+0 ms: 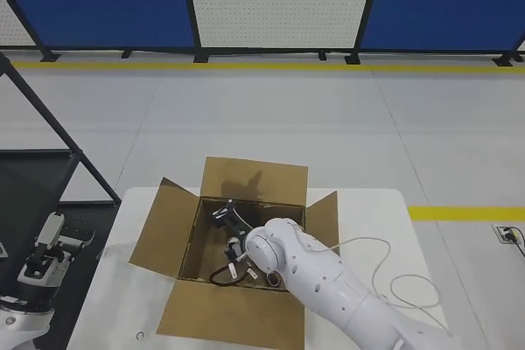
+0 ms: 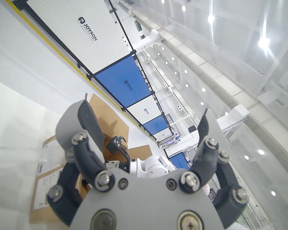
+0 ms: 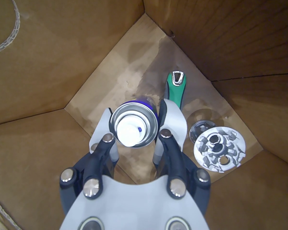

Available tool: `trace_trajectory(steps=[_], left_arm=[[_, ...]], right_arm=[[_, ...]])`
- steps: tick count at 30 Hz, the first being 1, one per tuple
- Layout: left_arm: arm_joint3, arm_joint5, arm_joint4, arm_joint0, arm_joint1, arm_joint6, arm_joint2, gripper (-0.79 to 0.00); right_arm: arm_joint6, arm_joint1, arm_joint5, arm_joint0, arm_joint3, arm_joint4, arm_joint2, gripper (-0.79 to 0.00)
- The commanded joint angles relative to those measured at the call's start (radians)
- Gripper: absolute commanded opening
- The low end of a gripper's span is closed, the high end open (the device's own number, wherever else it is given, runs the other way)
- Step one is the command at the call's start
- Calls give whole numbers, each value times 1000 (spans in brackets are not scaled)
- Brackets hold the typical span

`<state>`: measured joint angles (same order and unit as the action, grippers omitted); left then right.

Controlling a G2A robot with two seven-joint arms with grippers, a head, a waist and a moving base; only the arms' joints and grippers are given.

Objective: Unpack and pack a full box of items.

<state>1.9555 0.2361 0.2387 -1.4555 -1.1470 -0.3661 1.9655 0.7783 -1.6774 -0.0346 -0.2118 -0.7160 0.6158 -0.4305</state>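
Observation:
An open cardboard box (image 1: pixel 171 227) stands on the white table (image 1: pixel 376 206), its flaps folded out. My right arm goes down into it. Inside, my right gripper (image 3: pixel 136 111) is shut on an upright spray can (image 3: pixel 134 126) with a white cap and a blue body, one finger on each side. Beside the can a green-handled tool (image 3: pixel 176 89) lies on the box floor (image 3: pixel 124 60), and next to it sits a round metal disc (image 3: pixel 218 148) with a grey pattern. My left gripper (image 2: pixel 145 110) is open and holds nothing; it points upward by the table's left edge (image 1: pixel 52 229).
A black frame (image 1: pixel 35 114) stands off the table's left side. A thin white cable (image 1: pixel 394 276) loops over the table right of the box. The box walls (image 3: pixel 62 48) stand clear of my right gripper.

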Motion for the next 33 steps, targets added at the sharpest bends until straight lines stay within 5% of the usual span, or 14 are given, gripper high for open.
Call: trace_trajectory(steps=[1, 11, 17, 25, 33], left_arm=[[0, 0, 0, 0, 0, 0, 0, 0], [0, 0, 0, 0, 0, 0, 0, 0], [0, 0, 0, 0, 0, 0, 0, 0], [0, 0, 0, 0, 0, 0, 0, 0], [0, 0, 0, 0, 0, 0, 0, 0]], right_arm=[[-3, -3, -4, 0, -1, 7, -4, -785], [24, 35, -106, -43, -197, 134, -59, -785], [135, 110, -243, -145, -504, 317, -139, -785], [265, 199, -300, -356, -944, 559, -288, -785], [275, 202, -311, -370, -967, 573, -298, -785]])
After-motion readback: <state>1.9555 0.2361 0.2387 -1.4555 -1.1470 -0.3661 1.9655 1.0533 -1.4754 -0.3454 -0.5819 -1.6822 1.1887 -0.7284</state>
